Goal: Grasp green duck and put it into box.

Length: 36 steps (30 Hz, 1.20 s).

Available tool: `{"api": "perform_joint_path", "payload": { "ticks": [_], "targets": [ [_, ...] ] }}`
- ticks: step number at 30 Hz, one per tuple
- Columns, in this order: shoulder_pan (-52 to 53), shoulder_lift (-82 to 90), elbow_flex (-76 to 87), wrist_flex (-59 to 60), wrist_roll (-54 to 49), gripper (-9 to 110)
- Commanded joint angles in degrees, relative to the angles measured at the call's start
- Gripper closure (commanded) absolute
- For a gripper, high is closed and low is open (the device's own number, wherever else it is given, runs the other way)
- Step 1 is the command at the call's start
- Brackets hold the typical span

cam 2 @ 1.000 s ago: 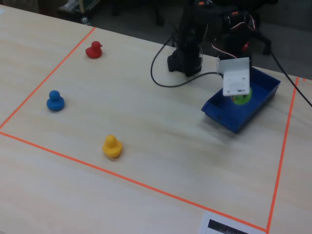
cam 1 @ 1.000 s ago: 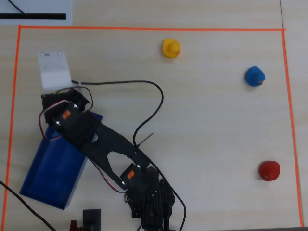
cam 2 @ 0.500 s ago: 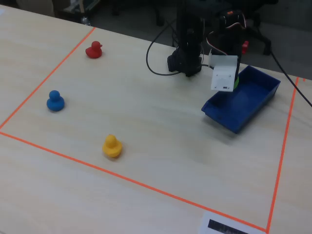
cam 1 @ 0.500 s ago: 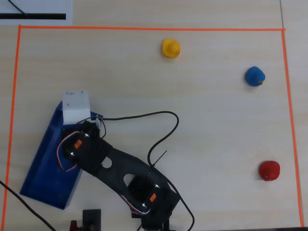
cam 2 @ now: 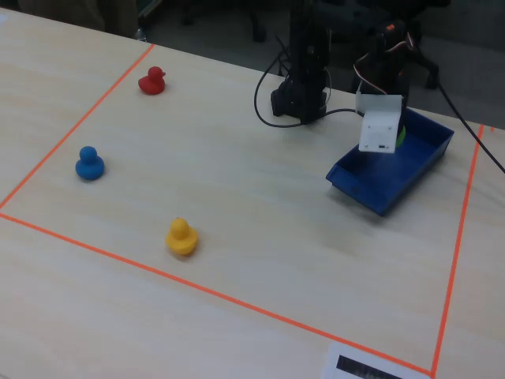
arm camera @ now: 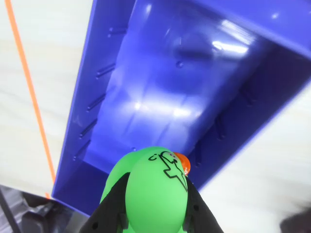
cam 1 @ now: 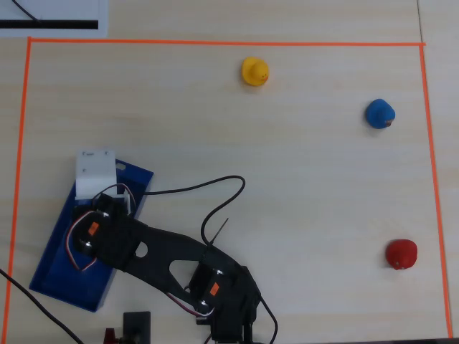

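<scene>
Bright, even lighting overhead; soft faint shadows on the pale wooden tabletop (cam 1: 301, 186). White glare inside the glossy dark-blue plastic tray (arm camera: 194, 77); wrist view slightly blurred.

The black arm (cam 1: 172, 251) reaches out from its base toward the left of the overhead view, wrist bent downward, and the gripper (arm camera: 154, 213) has both black fingers (arm camera: 109, 213) clamped on a load
</scene>
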State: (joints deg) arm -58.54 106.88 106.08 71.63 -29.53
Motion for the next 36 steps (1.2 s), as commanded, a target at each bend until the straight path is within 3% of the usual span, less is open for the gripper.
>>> {"api": "perform_joint_path", "payload": {
  "ticks": [1, 2, 5, 14, 17, 20, 27, 36],
  "targets": [
    [-2.3, -1.1, -1.5, -4.0, 0.5, 101],
    [-2.8, -1.5, -1.2, -4.6, 0.2, 101],
    [-3.7, -1.3, 1.2, -5.1, -1.9, 86],
    [0.7, 2.8, 2.6, -3.6, -4.6, 70],
    [4.7, 5.8, -0.9, -1.0, -8.7, 77],
    [12.8, 12.9, -2.5, -3.8, -12.7, 100],
    [37.3, 28.1, 0.3, -16.7, -25.2, 101],
    [54.7, 59.9, 39.7, -48.1, -50.3, 101]
  ]
}}
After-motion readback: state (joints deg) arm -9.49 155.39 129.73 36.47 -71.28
